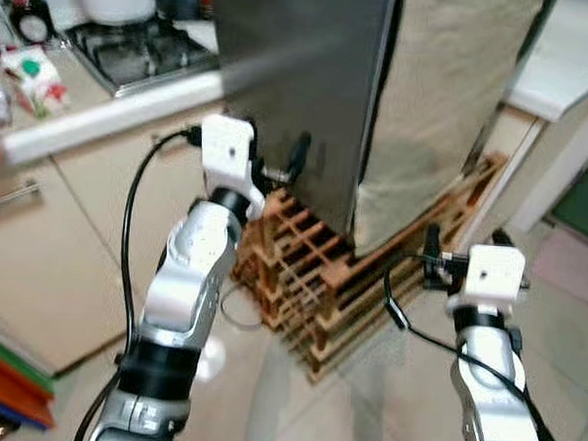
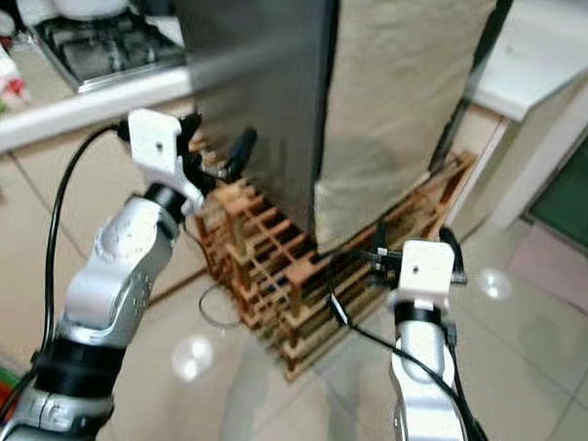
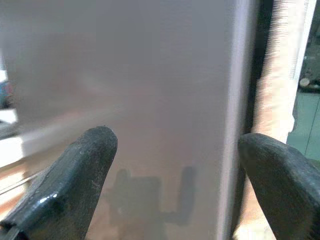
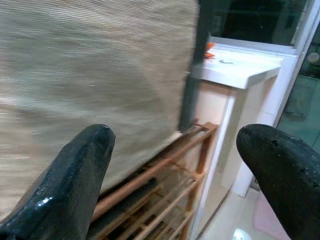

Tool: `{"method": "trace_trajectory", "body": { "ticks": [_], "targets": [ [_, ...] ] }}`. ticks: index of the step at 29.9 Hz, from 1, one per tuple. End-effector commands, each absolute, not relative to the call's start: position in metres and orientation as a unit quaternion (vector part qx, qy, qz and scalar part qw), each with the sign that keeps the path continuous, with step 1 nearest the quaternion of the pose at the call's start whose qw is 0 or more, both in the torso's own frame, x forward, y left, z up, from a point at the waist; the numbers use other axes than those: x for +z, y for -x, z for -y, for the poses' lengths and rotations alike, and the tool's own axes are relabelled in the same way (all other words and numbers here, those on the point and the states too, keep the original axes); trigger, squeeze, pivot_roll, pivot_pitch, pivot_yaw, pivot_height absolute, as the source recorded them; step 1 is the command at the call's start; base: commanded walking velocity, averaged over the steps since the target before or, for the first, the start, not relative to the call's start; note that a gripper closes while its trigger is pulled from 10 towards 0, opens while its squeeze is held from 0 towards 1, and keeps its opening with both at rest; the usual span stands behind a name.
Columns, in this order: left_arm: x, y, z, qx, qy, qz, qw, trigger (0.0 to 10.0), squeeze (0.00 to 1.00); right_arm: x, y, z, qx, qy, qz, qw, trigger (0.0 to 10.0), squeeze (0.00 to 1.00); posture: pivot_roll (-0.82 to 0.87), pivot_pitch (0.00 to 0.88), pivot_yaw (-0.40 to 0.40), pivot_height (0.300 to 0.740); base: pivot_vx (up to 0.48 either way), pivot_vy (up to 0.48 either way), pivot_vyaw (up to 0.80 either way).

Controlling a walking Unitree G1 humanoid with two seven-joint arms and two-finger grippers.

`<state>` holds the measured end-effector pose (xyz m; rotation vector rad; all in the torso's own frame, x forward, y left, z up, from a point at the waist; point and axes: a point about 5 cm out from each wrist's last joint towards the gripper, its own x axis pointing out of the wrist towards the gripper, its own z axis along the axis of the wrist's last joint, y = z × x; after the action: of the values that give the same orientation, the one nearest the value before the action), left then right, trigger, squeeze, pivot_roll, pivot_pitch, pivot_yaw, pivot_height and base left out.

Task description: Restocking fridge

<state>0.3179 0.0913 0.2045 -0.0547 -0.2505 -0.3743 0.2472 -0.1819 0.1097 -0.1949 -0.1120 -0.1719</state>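
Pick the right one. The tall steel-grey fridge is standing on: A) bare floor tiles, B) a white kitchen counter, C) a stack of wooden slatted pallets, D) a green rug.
C. The tall steel-grey fridge rests on a stack of wooden slatted pallets that lifts it off the pale tiled floor, with the left hand raised close to its side face.
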Motion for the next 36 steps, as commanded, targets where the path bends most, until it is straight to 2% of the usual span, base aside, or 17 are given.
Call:
{"method": "trace_trajectory", "body": {
  "ticks": [1, 5, 9, 12, 13, 18, 26, 36],
  "targets": [
    [0.211, -0.321, -0.089, -0.192, 0.034, 0.127, 0.973, 10.0, 0.00, 0.108, -0.246, 0.187, -0.091, 0.097, 0.052, 0.990, 10.0, 0.00, -0.12, 0.000, 0.055, 0.740, 0.000, 0.000, 0.00],
    [0.216, -0.324, -0.088, -0.219, 0.027, 0.121, 0.968, 10.0, 0.00, 0.107, -0.245, 0.187, -0.091, 0.097, 0.050, 0.990, 10.0, 0.00, -0.12, 0.000, 0.053, 0.740, 0.000, 0.000, 0.00],
    [0.217, -0.338, -0.081, -0.252, -0.023, 0.088, 0.963, 10.0, 0.00, 0.107, -0.245, 0.187, -0.089, 0.096, 0.048, 0.990, 10.0, 0.00, -0.12, 0.000, 0.050, 0.740, 0.000, 0.000, 0.00],
    [0.212, -0.351, -0.081, -0.250, 0.006, 0.043, 0.967, 10.0, 0.00, 0.108, -0.246, 0.186, -0.086, 0.097, 0.049, 0.990, 10.0, 0.00, -0.12, 0.000, 0.043, 0.740, 0.000, 0.000, 0.00],
    [0.208, -0.362, -0.083, -0.236, -0.002, 0.022, 0.972, 10.0, 0.00, 0.111, -0.245, 0.186, -0.081, 0.100, 0.054, 0.990, 10.0, 0.00, -0.14, 0.033, 0.055, 0.740, 0.000, 0.000, 0.00],
    [0.210, -0.373, -0.081, -0.229, 0.010, 0.009, 0.973, 10.0, 0.00, 0.121, -0.238, 0.194, -0.088, 0.103, 0.063, 0.989, 10.0, 0.00, -0.17, 0.053, 0.058, 0.740, 0.000, 0.000, 0.00],
    [0.216, -0.378, -0.068, -0.259, 0.031, 0.011, 0.965, 10.0, 0.00, 0.113, -0.217, 0.199, -0.083, 0.112, 0.037, 0.990, 10.0, 0.00, -0.21, 0.085, 0.051, 0.740, 0.000, 0.000, 0.00],
    [0.226, -0.370, -0.049, -0.320, 0.058, 0.013, 0.946, 10.0, 0.00, 0.111, -0.216, 0.200, -0.079, 0.116, 0.023, 0.990, 10.0, 0.00, -0.20, 0.078, 0.046, 0.740, 0.000, 0.000, 0.00]
  ]
}}
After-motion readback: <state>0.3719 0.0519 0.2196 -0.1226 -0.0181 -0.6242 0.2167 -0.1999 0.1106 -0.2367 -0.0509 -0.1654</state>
